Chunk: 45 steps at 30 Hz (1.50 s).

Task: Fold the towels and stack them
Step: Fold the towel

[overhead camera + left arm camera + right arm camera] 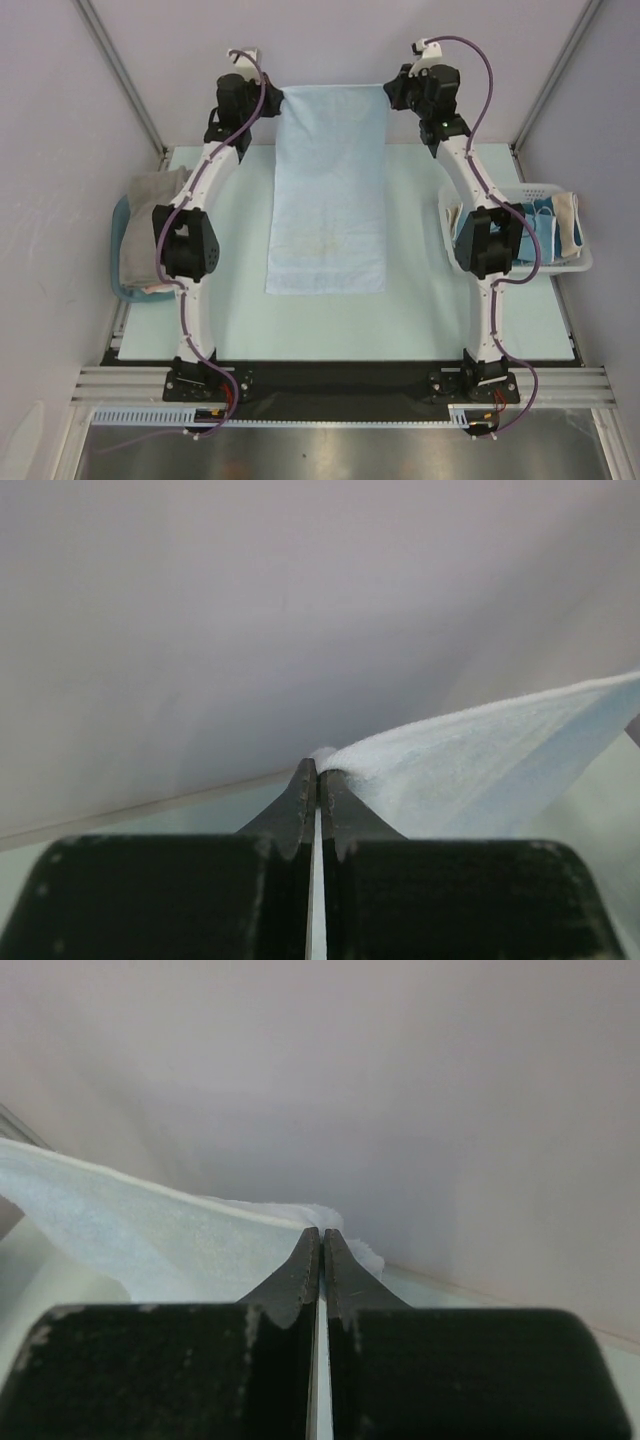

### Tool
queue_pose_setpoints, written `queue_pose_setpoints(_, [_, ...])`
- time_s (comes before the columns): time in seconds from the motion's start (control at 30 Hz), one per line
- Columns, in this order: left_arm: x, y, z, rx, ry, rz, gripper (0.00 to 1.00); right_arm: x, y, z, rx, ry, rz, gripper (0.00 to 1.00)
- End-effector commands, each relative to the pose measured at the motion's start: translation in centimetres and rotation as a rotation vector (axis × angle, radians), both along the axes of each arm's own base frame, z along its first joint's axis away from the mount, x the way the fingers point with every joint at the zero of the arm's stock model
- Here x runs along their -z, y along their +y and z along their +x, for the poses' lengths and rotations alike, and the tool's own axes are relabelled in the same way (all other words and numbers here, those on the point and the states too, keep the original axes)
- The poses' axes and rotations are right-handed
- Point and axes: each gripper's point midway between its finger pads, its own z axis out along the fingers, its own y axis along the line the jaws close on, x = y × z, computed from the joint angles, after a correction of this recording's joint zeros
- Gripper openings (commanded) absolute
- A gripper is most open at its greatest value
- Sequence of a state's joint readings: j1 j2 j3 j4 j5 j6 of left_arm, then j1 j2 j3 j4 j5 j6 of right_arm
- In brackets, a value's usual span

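A plain light blue towel hangs stretched between both grippers, its far edge lifted and its near end lying on the table. At the far left corner my left gripper is shut on that towel; the cloth bunches at its fingertips. My right gripper is shut on the far right corner, with the towel running off to the left of its tips. A grey-beige towel lies folded at the left. More towels, blue and beige, sit in the basket on the right.
A shallow teal tray holds the grey-beige towel at the table's left edge. The white mesh basket stands at the right edge beside the right arm. Grey walls close in behind and at both sides. A black strip runs along the near edge.
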State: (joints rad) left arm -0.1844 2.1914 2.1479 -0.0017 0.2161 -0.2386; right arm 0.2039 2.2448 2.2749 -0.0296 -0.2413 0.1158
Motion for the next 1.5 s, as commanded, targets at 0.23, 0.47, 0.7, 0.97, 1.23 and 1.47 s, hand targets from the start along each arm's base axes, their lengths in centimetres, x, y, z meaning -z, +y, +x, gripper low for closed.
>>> queue_pose_setpoints(0.23, [3.7, 3.4, -4.5, -0.115, 0.063, -0.01, 0.0, 3.7, 0.3, -5.1, 0.027, 0.109, 0.026, 0.0])
queue_pose_setpoints(0.47, [5.9, 4.6, -9.1, -0.19, 0.138, -0.029, 0.0, 7.0, 1.2, -10.5, 0.033, 0.217, -0.014, 0.0])
queue_pose_setpoints(0.7, [11.1, 3.9, -13.4, -0.252, 0.269, -0.01, 0.0, 11.3, 0.6, -15.4, 0.063, 0.342, -0.023, 0.0])
queue_pose_setpoints(0.97, [15.3, 2.1, -17.4, -0.287, 0.375, 0.005, 0.01, 14.2, 0.5, -19.4, 0.044, 0.424, -0.027, 0.0])
queue_pose_setpoints(1.23, [16.5, 2.4, -19.4, -0.313, 0.427, 0.022, 0.0, 17.3, 1.0, -22.5, 0.033, 0.554, -0.025, 0.0])
queue_pose_setpoints(1.47, [14.8, 2.8, -20.4, -0.317, 0.445, 0.071, 0.0, 14.6, 0.5, -23.1, 0.052, 0.532, -0.009, 0.0])
